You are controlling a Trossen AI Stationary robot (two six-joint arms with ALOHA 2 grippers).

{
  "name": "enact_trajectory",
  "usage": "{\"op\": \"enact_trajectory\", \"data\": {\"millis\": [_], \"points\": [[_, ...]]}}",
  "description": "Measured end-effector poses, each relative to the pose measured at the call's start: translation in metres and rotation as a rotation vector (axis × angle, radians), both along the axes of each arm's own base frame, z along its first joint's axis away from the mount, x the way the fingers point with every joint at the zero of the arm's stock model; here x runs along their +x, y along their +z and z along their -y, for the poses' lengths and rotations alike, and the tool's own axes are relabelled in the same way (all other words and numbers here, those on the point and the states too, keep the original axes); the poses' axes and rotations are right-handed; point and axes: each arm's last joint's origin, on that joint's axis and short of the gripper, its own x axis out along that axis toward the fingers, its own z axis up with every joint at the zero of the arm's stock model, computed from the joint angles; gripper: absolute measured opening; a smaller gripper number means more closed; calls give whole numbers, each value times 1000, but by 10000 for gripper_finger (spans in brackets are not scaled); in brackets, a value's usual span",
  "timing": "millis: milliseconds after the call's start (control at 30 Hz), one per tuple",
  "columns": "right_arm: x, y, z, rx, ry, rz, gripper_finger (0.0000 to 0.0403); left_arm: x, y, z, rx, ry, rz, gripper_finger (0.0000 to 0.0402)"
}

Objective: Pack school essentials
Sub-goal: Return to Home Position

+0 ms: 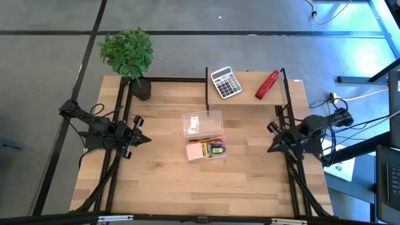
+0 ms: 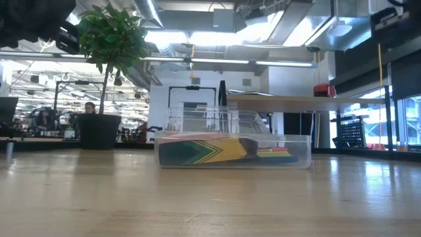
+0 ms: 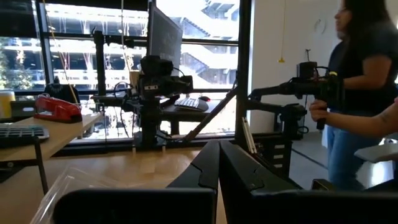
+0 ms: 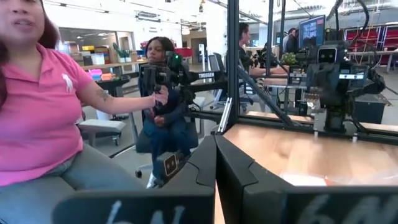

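School essentials (image 1: 207, 150) sat off my grippers: left gripper (image 1: 146, 139) and right gripper (image 1: 272, 147) were both pinched closed on nothing, at opposite edges of the wooden table (image 1: 250, 181), clear of the transparent supply box (image 2: 293, 142) mid-table holding pink note pad (image 1: 195, 150) and crayon box (image 1: 217, 149). I read this as homing with packing about done; next move likely meant fitting the clear lid (image 1: 202, 123) lying just beyond it. Calculator (image 1: 225, 82) and red stapler (image 1: 267, 84) were on the rear shelf (image 1: 250, 95), potted plant (image 1: 128, 56) at a corner, people (image 4: 37, 106) in the office beyond.

Supply box (image 2: 301, 150) — small items inside indistinct; in low view some show beside crayon box (image 2: 197, 152).
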Motion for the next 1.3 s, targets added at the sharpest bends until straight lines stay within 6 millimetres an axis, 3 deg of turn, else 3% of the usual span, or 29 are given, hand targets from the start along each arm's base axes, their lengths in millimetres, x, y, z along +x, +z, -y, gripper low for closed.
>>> {"op": "enact_trajectory", "data": {"millis": [200, 533, 933, 1300], "points": [[8, -25, -3, -17, -1, -52, 3, 0, -2, 0, 15, 9, -16, 0], [13, -47, -5, -63, -5, -41, 3, 1, -4, -5, -3, 168, -47, 0], [14, -47, -6, -62, 22, -25, 3, 1, -4, -5, -6, 182, -48, 0], [14, -47, -6, 80, 35, -116, 17, 1, -4, -5, -7, 182, -47, 0]]}}
